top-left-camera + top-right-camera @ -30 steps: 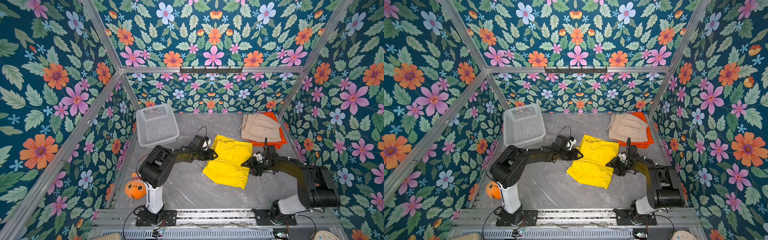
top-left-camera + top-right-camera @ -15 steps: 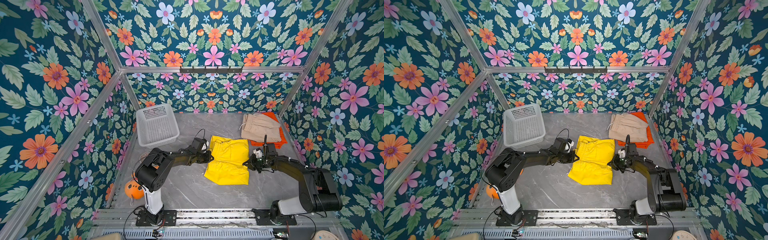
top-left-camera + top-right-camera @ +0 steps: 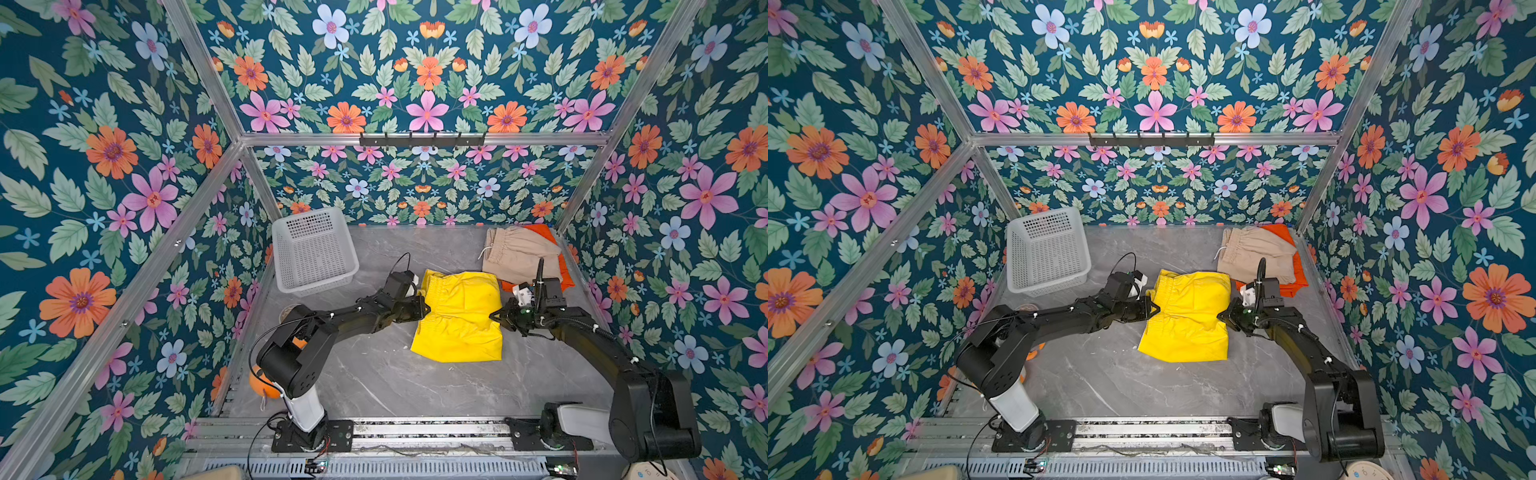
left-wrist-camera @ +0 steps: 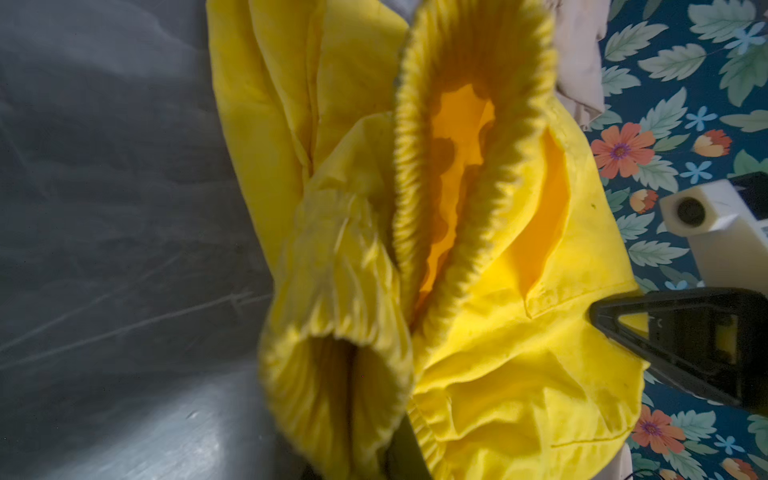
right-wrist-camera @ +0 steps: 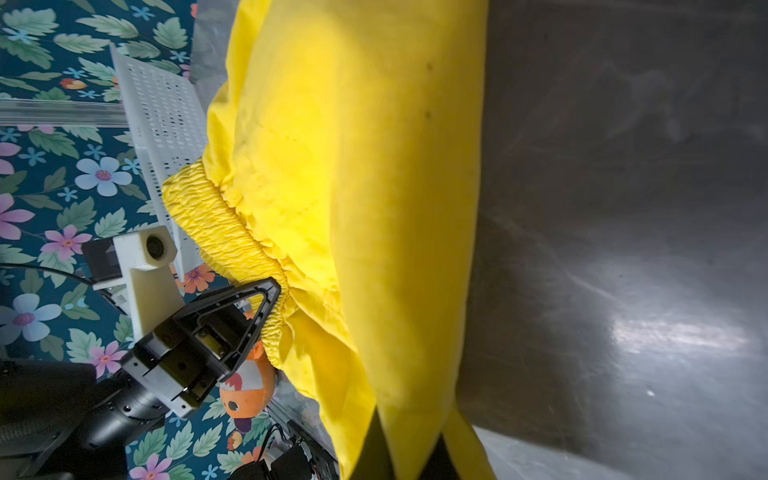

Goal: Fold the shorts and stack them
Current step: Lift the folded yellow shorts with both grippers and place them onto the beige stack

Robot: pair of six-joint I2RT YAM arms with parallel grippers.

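The yellow shorts [image 3: 459,316] [image 3: 1187,320] hang just above mid-table, waistband toward the left. My left gripper [image 3: 422,309] [image 3: 1156,309] is shut on their left edge by the elastic waistband [image 4: 469,166]. My right gripper [image 3: 496,318] [image 3: 1221,316] is shut on the right edge. In the right wrist view yellow cloth [image 5: 353,166] runs down between my dark fingers [image 5: 374,451], and the left gripper [image 5: 274,286] pinches the far waistband. Beige shorts [image 3: 519,251] [image 3: 1254,249] lie folded on orange shorts [image 3: 544,235] [image 3: 1277,230] at the back right.
A white perforated basket [image 3: 311,249] [image 3: 1046,249] stands tilted at the back left. An orange fish toy [image 3: 264,384] [image 5: 245,390] lies by the left arm's base. Floral walls close in three sides, and a metal rail [image 3: 415,428] runs along the front.
Both grippers have gone from part open to shut on the yellow shorts' side edges. The shorts, skewed a second ago, now sit square between the grippers.
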